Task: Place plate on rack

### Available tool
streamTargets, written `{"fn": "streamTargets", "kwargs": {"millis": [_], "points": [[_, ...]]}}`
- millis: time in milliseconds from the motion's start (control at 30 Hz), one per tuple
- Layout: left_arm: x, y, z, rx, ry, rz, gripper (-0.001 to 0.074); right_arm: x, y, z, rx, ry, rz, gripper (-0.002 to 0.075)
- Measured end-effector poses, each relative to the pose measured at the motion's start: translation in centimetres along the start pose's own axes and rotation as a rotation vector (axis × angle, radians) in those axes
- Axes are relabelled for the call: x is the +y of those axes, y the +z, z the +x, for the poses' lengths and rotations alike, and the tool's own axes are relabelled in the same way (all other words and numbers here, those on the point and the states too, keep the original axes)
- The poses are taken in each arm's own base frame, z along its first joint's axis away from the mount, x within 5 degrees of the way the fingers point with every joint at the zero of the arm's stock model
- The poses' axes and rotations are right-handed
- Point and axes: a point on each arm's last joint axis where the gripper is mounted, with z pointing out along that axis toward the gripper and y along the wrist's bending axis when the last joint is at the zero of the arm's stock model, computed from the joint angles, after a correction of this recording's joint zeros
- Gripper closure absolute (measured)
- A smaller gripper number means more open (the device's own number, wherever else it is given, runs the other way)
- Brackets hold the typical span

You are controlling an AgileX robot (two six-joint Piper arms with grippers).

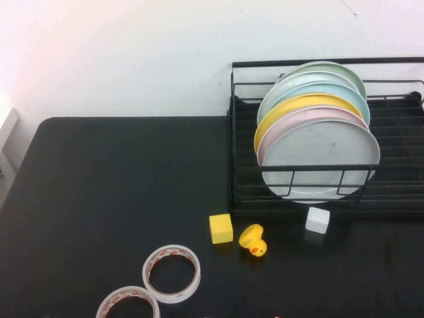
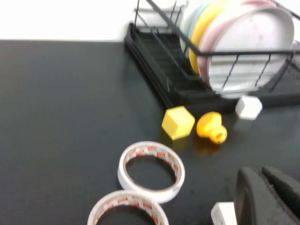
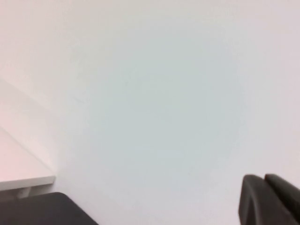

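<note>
Black finger housings of the left gripper [image 2: 276, 197] showed in its wrist view pressed side by side with nothing between them, above the dark table [image 1: 99, 199] just beside the nearer tape roll. The right gripper [image 3: 272, 199] showed in its wrist view as two dark fingers lying together, empty, against a white wall [image 3: 154, 93] with a corner of the table below. Neither gripper appeared in the high view.

Near the left gripper lay two rolls of clear tape: one tape roll [image 1: 171, 273] flat on the table and a second tape roll [image 1: 128, 304] at the near edge, just beside the first. Farther out stood a yellow cube [image 1: 220, 228], a yellow rubber duck [image 1: 253, 240] just beside it, and a white cube [image 1: 317, 220] close to the front rail.

The rack [image 1: 245, 192], of black wire, occupied the far right of the table against the wall. The plate [image 1: 318, 156], pale grey, stood on edge in the rack as the frontmost of the stack, leaning back behind the low front rail. Behind it, in order, stood a pink plate [image 1: 268, 142], a yellow plate [image 1: 291, 106], a pale blue plate [image 1: 311, 88] and a pale green plate [image 1: 331, 68].
</note>
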Motion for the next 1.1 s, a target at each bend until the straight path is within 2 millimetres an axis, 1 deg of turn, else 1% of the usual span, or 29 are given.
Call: {"fn": "streamTargets", "kwargs": {"millis": [133, 367, 567, 633, 700, 800, 900, 1000, 1100], "points": [[0.1, 0.2, 0.5, 0.022, 0.007, 0.003, 0.0736, 0.9, -0.5, 0.3, 0.017, -0.008, -0.058, 0.0728], [0.1, 0.2, 0.6, 0.024, 0.009, 0.003, 0.0736, 2.0, -0.7, 1.3, 0.104, -0.034, -0.185, 0.0728], [0.1, 0.2, 0.6, 0.024, 0.014, 0.003, 0.0736, 2.7, -0.5, 3.1, 0.19, -0.03, -0.256, 0.0728], [0.1, 0.2, 0.6, 0.024, 0.016, 0.003, 0.0736, 2.6, -0.3, 4.1, 0.242, -0.037, -0.243, 0.0728], [0.1, 0.2, 0.6, 0.024, 0.017, 0.003, 0.0735, 2.2, 0.0, 5.7, 0.314, -0.033, -0.189, 0.0728], [0.1, 0.2, 0.6, 0.024, 0.019, 0.003, 0.0735, 1.0, 0.6, 8.1, 0.357, -0.013, -0.033, 0.0728], [0.1, 0.2, 0.6, 0.024, 0.019, 0.003, 0.0735, 0.0, 1.1, 10.3, 0.333, 0.002, 0.131, 0.0728], [0.1, 0.2, 0.6, 0.024, 0.019, 0.003, 0.0735, -0.6, 1.2, 12.6, 0.313, 0.011, 0.267, 0.0728], [0.1, 0.2, 0.6, 0.024, 0.019, 0.003, 0.0735, -0.6, 1.1, 14.8, 0.317, 0.052, 0.336, 0.0728]]}}
